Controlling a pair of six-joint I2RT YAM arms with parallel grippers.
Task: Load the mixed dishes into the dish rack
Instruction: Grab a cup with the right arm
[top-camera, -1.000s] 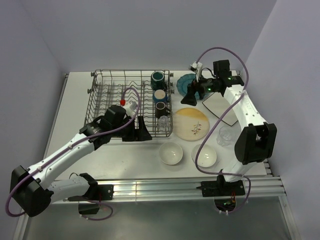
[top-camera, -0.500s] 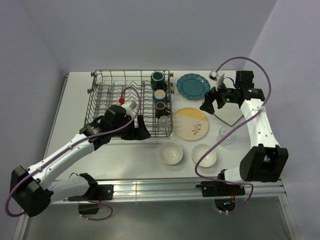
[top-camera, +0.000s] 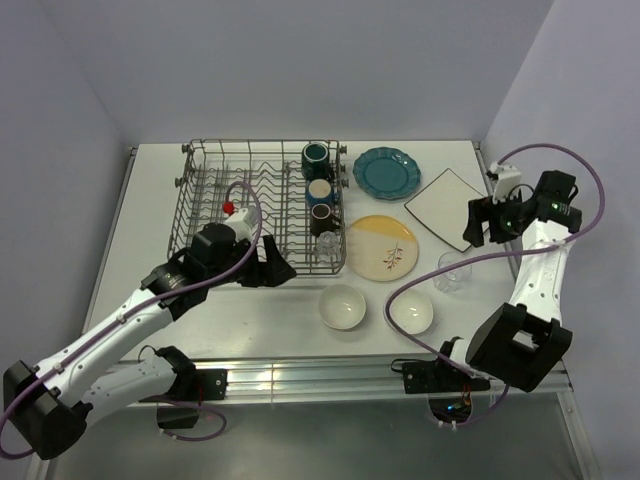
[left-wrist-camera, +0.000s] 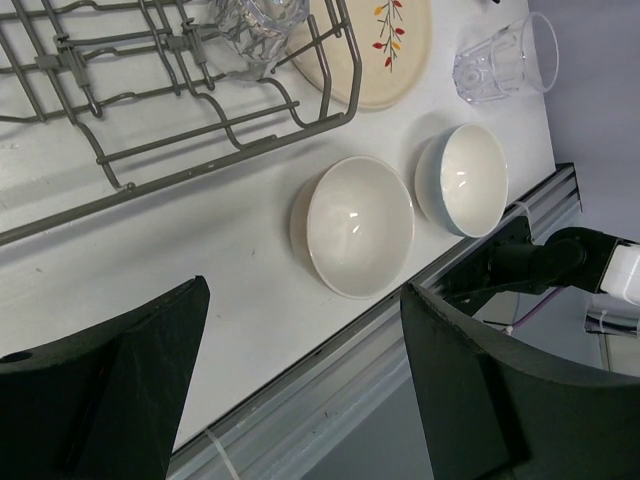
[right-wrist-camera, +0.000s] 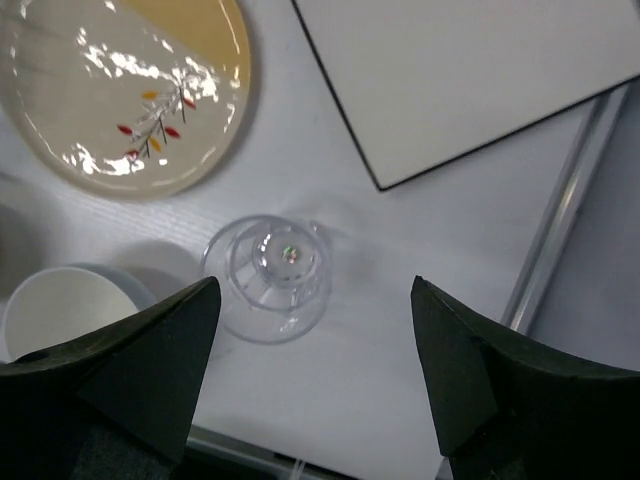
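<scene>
Left gripper (left-wrist-camera: 305, 295) and right gripper (right-wrist-camera: 315, 288) both gape empty, the right aimed at the glass (top-camera: 452, 272) at the square plate's (top-camera: 445, 205) six o'clock. The glass looks light, slick and brittle, so pinch gently across its wall.

The right end effector (right-wrist-camera: 315, 290) swung from the teal plate (top-camera: 387, 172) to above the glass (right-wrist-camera: 268, 275).

We see a white table (top-camera: 285, 315) in a corner. The walls (top-camera: 300, 60) behind it and beside it are pale purple. A shiny metal rail (top-camera: 330, 378) runs along the table's near edge. Under that the floor (top-camera: 330, 445) looks grey. The light is soft.
</scene>
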